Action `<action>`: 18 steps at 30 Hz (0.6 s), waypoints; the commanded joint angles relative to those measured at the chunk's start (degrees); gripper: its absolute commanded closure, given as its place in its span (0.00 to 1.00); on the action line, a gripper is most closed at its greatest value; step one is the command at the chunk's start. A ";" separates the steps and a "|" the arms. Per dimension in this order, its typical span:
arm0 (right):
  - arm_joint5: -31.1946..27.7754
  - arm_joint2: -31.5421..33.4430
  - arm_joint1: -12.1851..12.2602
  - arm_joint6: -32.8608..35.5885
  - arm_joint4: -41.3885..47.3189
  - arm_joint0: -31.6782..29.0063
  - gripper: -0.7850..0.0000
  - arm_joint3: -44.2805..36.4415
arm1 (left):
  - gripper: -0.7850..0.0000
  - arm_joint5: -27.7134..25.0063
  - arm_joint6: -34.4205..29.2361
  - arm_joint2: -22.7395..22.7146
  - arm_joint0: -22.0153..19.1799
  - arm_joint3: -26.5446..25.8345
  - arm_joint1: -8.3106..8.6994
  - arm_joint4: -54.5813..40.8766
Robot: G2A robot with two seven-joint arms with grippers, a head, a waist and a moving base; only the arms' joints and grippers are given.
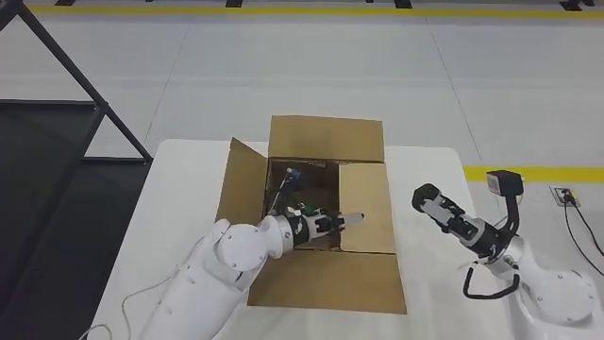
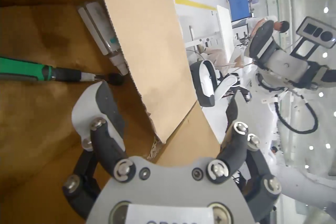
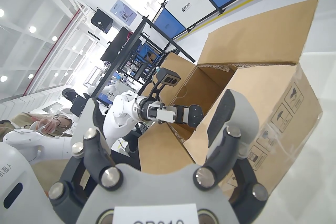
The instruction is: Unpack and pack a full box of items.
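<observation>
At mid-frame in the box (image 1: 326, 138), the nearer left gripper (image 2: 170, 101), fingers spread, has the green screwdriver (image 2: 39, 72) just beside it, tip pointing towards it.

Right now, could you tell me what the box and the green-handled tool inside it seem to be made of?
Box: matte brown corrugated cardboard, judging by its ragged edges. Green-handled tool: handle looks like smooth plastic with a grey, possibly rubber, strip; shaft unclear.

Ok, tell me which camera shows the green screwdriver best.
Left wrist view: the screwdriver lies on the box floor, handle, shaft and tip clear, near the left hand. The top view gives a small greenish fleck inside; in the right wrist view the box wall hides it.
</observation>
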 commanded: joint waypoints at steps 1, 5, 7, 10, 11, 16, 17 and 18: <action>-0.33 0.10 0.26 0.59 1.13 -0.19 0.00 0.33 | 0.00 -0.76 -0.41 0.49 -1.34 2.60 -0.51 -2.86; -0.90 0.01 0.79 1.99 2.35 -0.58 0.00 0.72 | 0.00 -3.23 0.07 1.92 -3.46 6.10 -1.53 -5.55; -1.15 -0.02 1.04 2.41 2.88 -0.78 0.00 0.74 | 0.00 -4.55 0.34 2.46 -4.18 7.10 -1.92 -6.26; -1.54 0.06 1.44 3.32 4.20 -0.88 0.00 0.80 | 0.00 -6.23 0.66 2.87 -4.76 7.62 -2.29 -6.62; -1.71 0.05 1.57 3.64 4.68 -0.95 0.00 0.83 | 0.00 -6.70 0.84 2.88 -4.80 7.50 -2.34 -6.39; -3.33 -0.28 2.19 6.01 8.25 -1.36 0.00 0.41 | 0.00 -8.19 1.07 1.57 -3.76 4.62 -2.13 -6.26; -3.51 -0.22 2.33 6.50 9.16 -1.43 0.00 0.40 | 0.00 -8.36 1.30 1.15 -3.51 3.61 -2.03 -5.93; -3.68 -0.16 2.46 7.01 10.01 -1.48 0.00 0.36 | 0.00 -8.45 1.59 0.78 -3.16 2.62 -1.94 -5.63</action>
